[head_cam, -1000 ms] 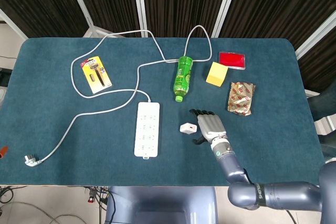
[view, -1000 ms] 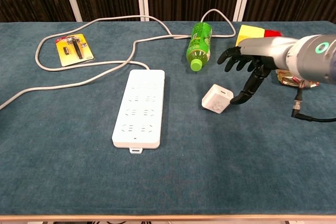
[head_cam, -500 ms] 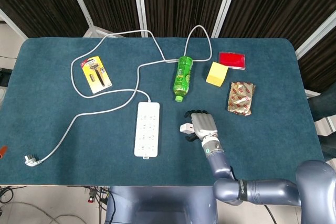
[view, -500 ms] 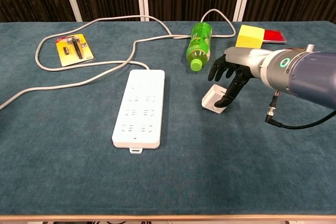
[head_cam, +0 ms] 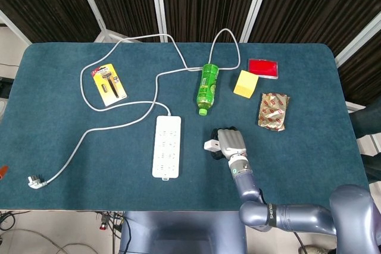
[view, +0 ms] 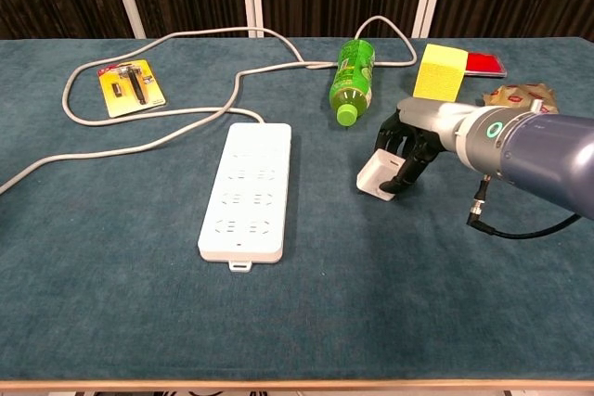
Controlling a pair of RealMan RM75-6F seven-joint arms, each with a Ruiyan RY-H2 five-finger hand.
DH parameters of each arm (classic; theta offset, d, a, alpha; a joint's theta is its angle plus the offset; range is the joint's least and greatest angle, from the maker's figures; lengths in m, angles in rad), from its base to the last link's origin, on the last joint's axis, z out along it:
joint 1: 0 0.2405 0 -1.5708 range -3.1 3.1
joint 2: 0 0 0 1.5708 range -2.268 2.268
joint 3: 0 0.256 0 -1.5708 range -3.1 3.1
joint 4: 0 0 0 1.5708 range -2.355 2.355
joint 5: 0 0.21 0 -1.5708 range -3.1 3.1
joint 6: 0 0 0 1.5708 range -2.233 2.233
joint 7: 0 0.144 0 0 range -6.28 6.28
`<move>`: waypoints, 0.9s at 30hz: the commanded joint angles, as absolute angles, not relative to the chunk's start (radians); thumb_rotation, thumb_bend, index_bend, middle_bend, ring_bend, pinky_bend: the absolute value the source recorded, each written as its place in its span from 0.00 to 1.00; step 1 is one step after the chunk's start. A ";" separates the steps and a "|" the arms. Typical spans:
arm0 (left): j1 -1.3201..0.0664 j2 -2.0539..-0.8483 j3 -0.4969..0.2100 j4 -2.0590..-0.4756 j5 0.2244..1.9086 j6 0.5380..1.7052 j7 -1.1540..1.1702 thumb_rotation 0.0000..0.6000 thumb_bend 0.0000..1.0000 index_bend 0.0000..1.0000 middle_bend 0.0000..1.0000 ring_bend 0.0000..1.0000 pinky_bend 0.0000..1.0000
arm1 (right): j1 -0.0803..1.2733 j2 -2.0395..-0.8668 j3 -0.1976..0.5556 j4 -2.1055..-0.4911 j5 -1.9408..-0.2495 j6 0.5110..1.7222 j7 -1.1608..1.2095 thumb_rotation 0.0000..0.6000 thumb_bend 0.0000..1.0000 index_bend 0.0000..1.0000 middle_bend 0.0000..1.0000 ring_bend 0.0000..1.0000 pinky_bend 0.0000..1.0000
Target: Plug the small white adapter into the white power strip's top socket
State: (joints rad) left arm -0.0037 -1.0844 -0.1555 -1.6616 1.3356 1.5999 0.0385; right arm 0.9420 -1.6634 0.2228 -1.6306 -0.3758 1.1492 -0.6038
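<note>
We see the right hand [view: 406,143] with fingers curled down onto the small white adapter [view: 379,176], gripping it on the table's blue cloth [view: 111,303] just right of the white power strip [view: 247,190]. A green bottle [head_cam: 206,87] lies just beyond them.

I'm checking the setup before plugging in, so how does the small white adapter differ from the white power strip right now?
The adapter is a small blocky cube; the power strip is a long flat bar with rows of sockets. The adapter is turned at an angle, while the strip lies flat on the table. The right hand has its fingers curled over the adapter; nothing touches the strip. A grey cord runs from the strip, none from the adapter. Both are white.
</note>
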 commanded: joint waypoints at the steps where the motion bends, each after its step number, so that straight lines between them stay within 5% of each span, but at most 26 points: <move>1: -0.004 -1.085 -0.156 -1.661 1.335 1.598 0.039 1.00 0.10 0.16 0.00 0.00 0.00 | 0.938 -1.669 0.227 -1.624 -0.377 1.147 -0.604 1.00 0.37 0.41 0.37 0.29 0.15; 20: -0.005 -1.086 -0.157 -1.660 1.334 1.598 0.042 1.00 0.10 0.16 0.00 0.00 0.00 | 0.926 -1.704 0.258 -1.570 -0.381 1.120 -0.608 1.00 0.41 0.48 0.43 0.33 0.18; 27: -0.006 -1.087 -0.157 -1.659 1.333 1.597 0.044 1.00 0.10 0.16 0.00 0.00 0.00 | 0.912 -1.712 0.271 -1.560 -0.408 1.102 -0.576 1.00 0.47 0.60 0.51 0.41 0.21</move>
